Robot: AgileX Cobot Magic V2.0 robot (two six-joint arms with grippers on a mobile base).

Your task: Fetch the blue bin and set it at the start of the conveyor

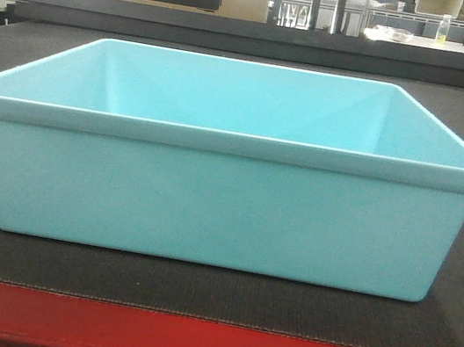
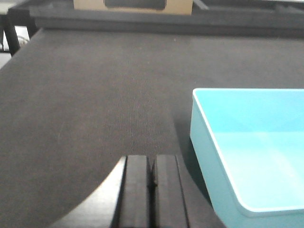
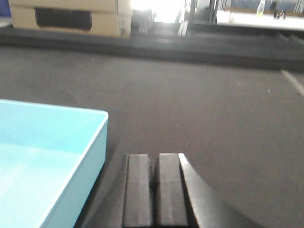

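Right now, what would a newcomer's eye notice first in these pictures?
The blue bin, large and empty, sits upright on the conveyor start, just behind its glossy red front edge. On either side, the left gripper and right gripper have their fingers pressed together, apart from the bin.

The left gripper [image 2: 152, 190] is seen only in the left wrist view, at the bottom edge. Its two dark, flat fingers [image 2: 137, 190] are pressed side by side, with no more than a thin seam left between them; nothing is held between the jaws. The fingers are pointed forward and slightly downward.

The right gripper [image 3: 154, 190] is seen only in the right wrist view, likewise at the bottom edge. Its two dark fingers [image 3: 137, 190] are brought together, parted by a narrow seam, and nothing is clamped between the jaws. Neither arm nor wrist is shown in the front-facing view.
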